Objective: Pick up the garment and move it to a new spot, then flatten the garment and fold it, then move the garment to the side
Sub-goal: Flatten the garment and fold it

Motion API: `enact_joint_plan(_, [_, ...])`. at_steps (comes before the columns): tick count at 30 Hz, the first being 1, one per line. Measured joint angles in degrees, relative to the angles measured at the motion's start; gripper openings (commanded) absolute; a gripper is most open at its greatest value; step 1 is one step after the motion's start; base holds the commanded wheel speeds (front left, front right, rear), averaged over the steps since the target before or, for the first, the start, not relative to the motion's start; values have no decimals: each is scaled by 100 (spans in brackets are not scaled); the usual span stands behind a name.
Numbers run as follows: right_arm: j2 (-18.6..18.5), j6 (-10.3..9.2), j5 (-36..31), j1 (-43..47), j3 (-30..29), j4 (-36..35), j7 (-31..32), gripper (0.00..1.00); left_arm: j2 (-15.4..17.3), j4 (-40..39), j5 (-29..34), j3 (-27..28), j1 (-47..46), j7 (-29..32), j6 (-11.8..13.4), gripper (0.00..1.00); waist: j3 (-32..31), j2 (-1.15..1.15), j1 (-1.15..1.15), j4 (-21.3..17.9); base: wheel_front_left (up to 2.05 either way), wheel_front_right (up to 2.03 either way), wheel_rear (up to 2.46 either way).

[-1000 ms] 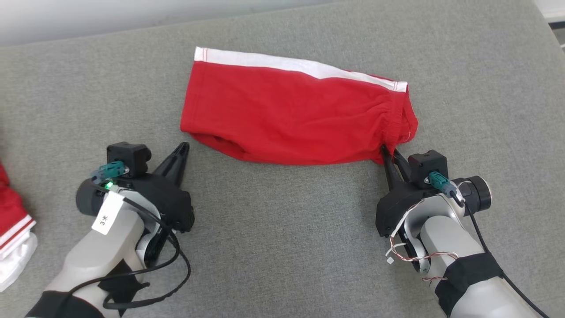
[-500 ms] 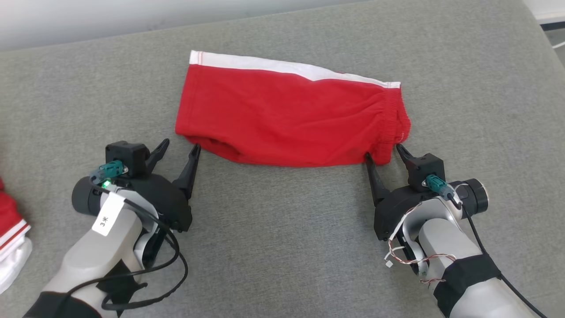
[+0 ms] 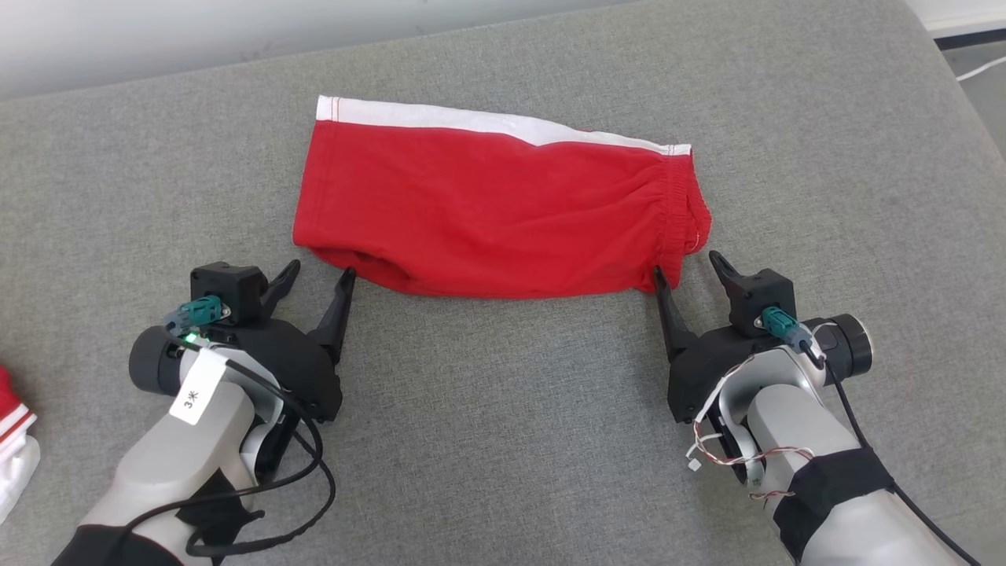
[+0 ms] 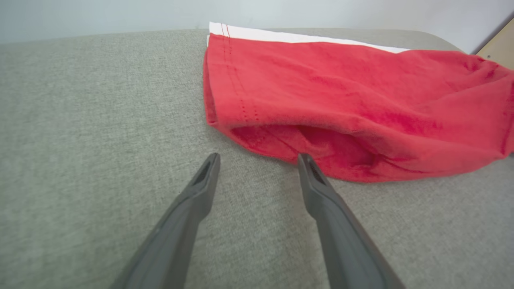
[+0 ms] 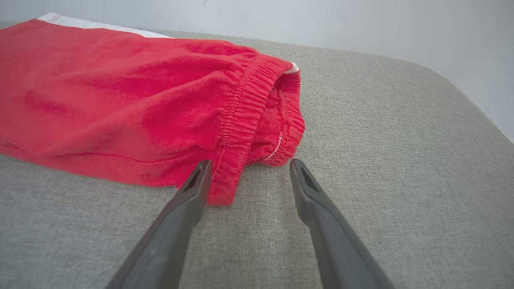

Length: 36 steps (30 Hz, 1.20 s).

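Grey cushion [image 3: 503, 440] | garment [image 3: 487, 212] | left end effector [image 3: 321, 270], right end effector [image 3: 685, 263] spread | left-edge cloth [image 3: 12, 424] cropped

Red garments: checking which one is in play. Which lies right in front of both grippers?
The folded red garment with the white far edge, just beyond the left gripper and right gripper. The other garment sits at the head view's left edge.

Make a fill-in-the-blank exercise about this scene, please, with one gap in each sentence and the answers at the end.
1. The garment is mostly ____ with a white band along its far edge.
2. It lies on a ____ fabric surface.
3. The jaws of the left gripper and the right gripper both stand ____.
4. The right gripper's tips are beside the garment's elastic ____.
Missing words: red, grey, open, waistband.
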Motion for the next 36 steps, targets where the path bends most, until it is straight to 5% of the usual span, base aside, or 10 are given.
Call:
enact_joint_plan(24, [9,1,196,-226,232,210,10,100,-133,318,69,105,-205,0,-80,100,84,0,0,-35,0,0,0])
enact_joint_plan(25, [10,1,232,-226,263,208,10,100,-138,342,70,107,-235,0,-87,95,92,0,0,-39,0,0,0])
enact_joint_plan(26, [9,1,272,-226,299,202,13,100,-151,352,69,118,-260,0,-103,56,100,0,0,-41,0,0,0])
enact_joint_plan(27, [8,1,307,-226,343,185,16,100,-167,366,65,124,-270,0,-127,41,107,0,0,-42,0,0,0])
enact_joint_plan(28, [9,1,365,-226,389,157,30,100,-188,380,64,125,-271,0,-127,41,114,0,0,-43,0,0,0])
enact_joint_plan(30, [8,0,510,-232,479,121,62,100,-245,405,29,147,-271,0,-136,0,128,0,0,-43,0,0,0])
enact_joint_plan(31, [9,0,545,-242,532,116,67,37,-268,422,19,151,-272,0,-136,0,136,0,0,-42,0,0,0])
enact_joint_plan(32, [10,0,581,-252,575,103,66,0,-278,441,20,149,-274,-1,-141,0,145,0,0,-41,0,0,0])
enact_joint_plan(36, [9,-7,654,-292,597,108,59,0,-309,475,20,149,-296,-1,-186,0,168,0,0,-16,0,0,0])
